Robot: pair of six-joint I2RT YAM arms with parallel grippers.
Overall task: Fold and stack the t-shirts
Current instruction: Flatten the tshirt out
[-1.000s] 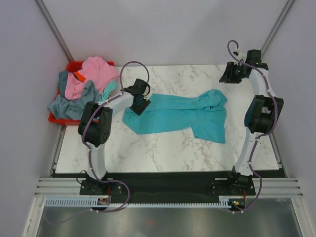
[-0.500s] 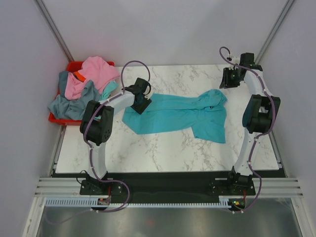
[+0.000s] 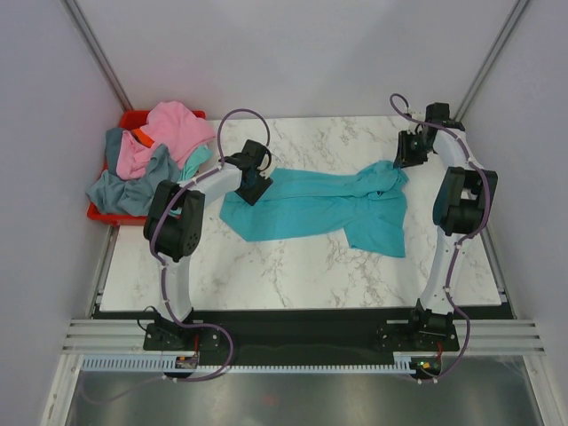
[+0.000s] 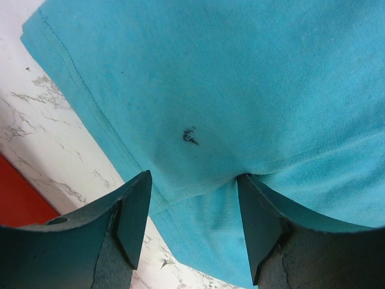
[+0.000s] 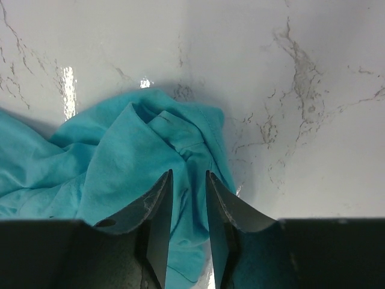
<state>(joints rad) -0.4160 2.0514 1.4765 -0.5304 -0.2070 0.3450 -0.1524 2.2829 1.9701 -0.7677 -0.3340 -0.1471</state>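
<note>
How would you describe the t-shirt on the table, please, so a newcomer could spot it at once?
On the white marble table, the bright teal t-shirt lies spread across the middle. The other shirts are heaped in the red bin.

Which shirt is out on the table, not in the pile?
The bright teal t-shirt, spread on the marble table; the pink and grey-blue ones are heaped over the red bin.

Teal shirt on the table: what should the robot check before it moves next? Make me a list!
Left gripper open above the teal shirt at its left hem: ok.
Right gripper above the shirt's right corner: ok.
Right fingers wide enough for bunched cloth: not ok, narrow gap.
Shirt lying flat: not ok, right end crumpled.
Either gripper touching cloth: yes.
Other shirts heaped in the red bin: ok.
</note>
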